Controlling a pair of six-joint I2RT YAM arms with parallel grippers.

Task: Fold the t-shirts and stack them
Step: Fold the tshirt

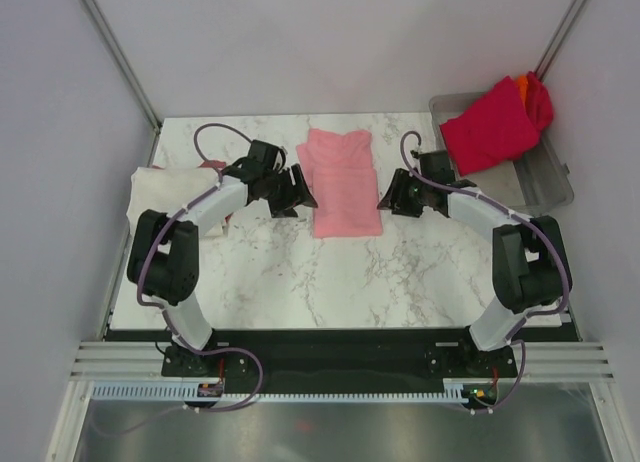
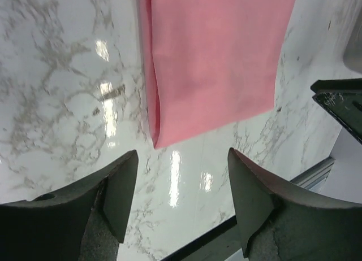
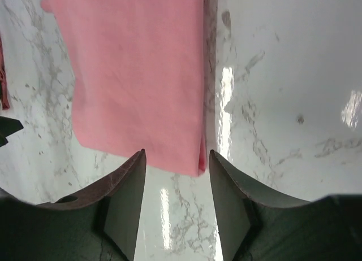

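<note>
folded t-shirt [image 1: 343,182] lying at the centre of the table [image 1: 300,282], between the left gripper [image 1: 303,194] just beside its left edge and the right gripper [image 1: 388,195] just beside its right. second t-shirt [image 1: 165,194] at the table's left edge. tray [image 1: 553,187] at the far right corner, heaped t-shirts [image 1: 495,127] in it.

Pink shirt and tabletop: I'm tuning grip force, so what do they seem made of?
Pink shirt: soft matte cloth, probably knit; its folded edge rolls softly. Tabletop: glossy, grey-veined marble look with sharp light reflections; stone or laminate, cannot tell.
</note>
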